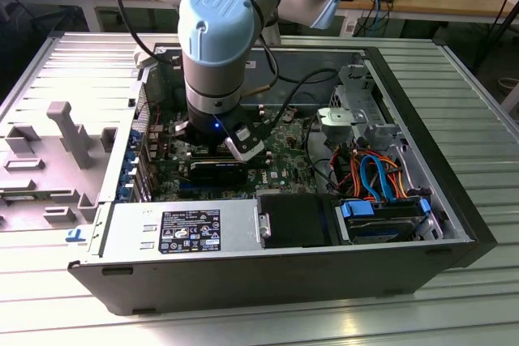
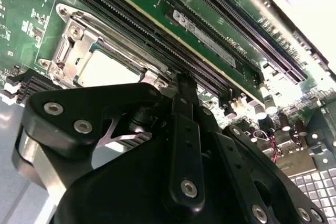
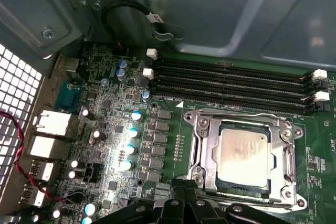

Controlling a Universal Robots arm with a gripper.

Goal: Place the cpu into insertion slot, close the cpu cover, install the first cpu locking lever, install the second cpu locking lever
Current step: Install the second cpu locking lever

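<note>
**Q:** Where is the cpu?

**A:** The cpu (image 3: 242,153) lies flat in the insertion slot (image 3: 210,153) on the green board (image 3: 173,124). The cpu cover (image 3: 202,127), a silvery frame, is down around it, and the chip's metal top shows through the cut-out. Four long black memory slots (image 3: 231,85) run alongside one edge of the socket.

**Q:** And your tool?

**A:** My gripper (image 3: 184,205) sits low over the board, inside the open computer case (image 1: 454,224). In the first wrist view the socket lies at about two o'clock from my fingertips, just beside them. My fingers are closed, but I cannot tell whether they touch any lever. I see nothing held.

**Q:** Which way does the socket run?

**A:** Its edges are square to the memory slots, and the edge nearest me faces my fingertips.
</note>
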